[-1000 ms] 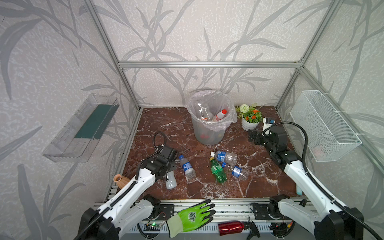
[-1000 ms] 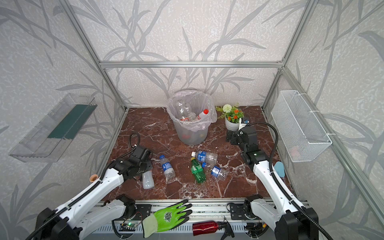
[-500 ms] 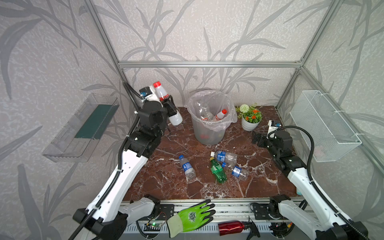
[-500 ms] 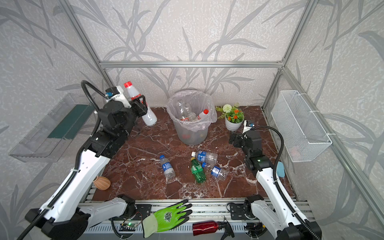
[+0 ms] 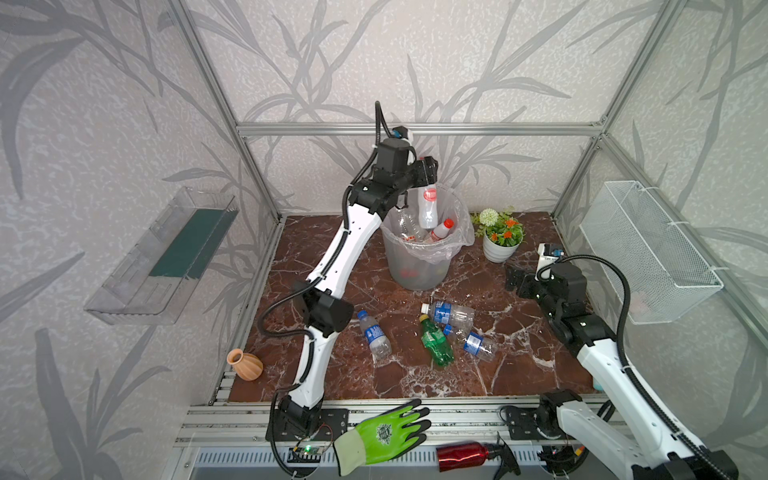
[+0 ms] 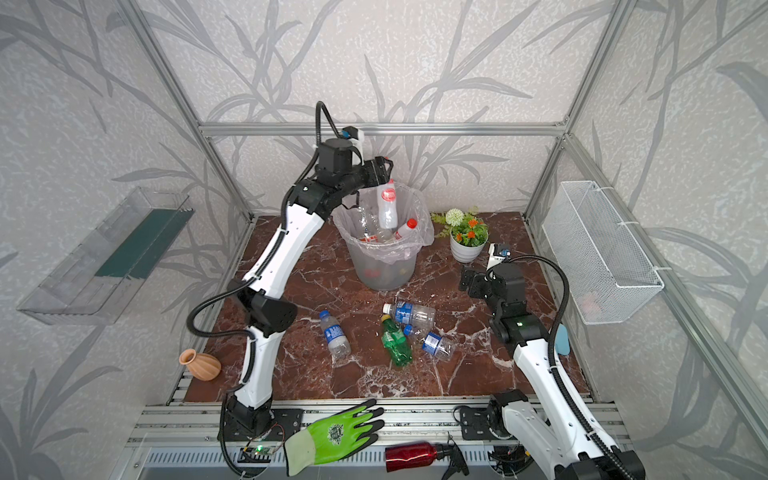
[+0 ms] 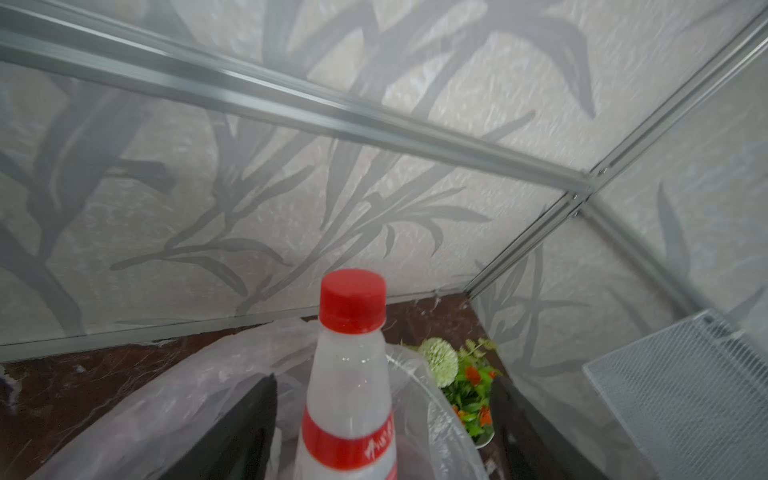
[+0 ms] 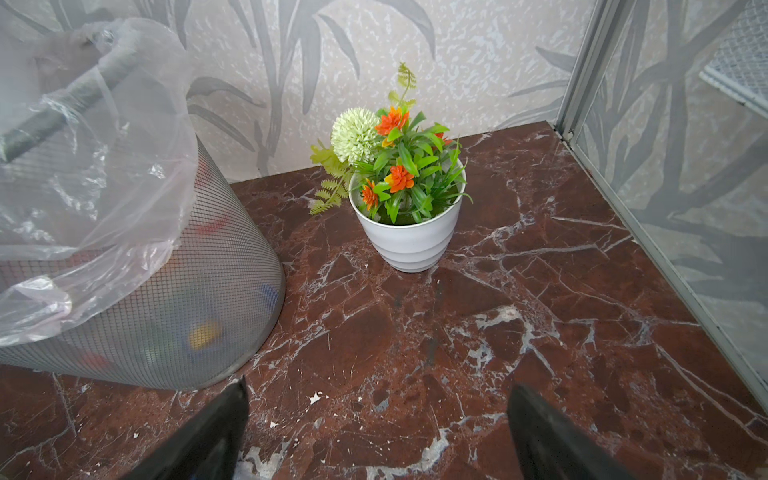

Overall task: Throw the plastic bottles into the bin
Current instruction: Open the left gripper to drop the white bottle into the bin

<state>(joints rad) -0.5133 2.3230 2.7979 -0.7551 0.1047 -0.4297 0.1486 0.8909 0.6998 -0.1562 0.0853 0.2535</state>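
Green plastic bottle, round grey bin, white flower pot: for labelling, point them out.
Green plastic bottle (image 5: 435, 343): a top view, mid-body.
Round grey bin (image 5: 417, 272): a top view, outer wall.
White flower pot (image 5: 498, 251): a top view, side.

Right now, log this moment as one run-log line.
left gripper: open | red-capped bottle: loose at bin mouth | right gripper: open, empty | floor: four bottles

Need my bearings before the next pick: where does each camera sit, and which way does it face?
Both top views: high at the front, looking down on the marble floor; left arm, right arm and bin show.
Left wrist: on the left gripper above the bin, facing the back-right corner; fingers flank the red-capped bottle.
Right wrist: on the right gripper, low, facing the flower pot; fingertips show.
Shared: both wrist views catch flower pot and bin.
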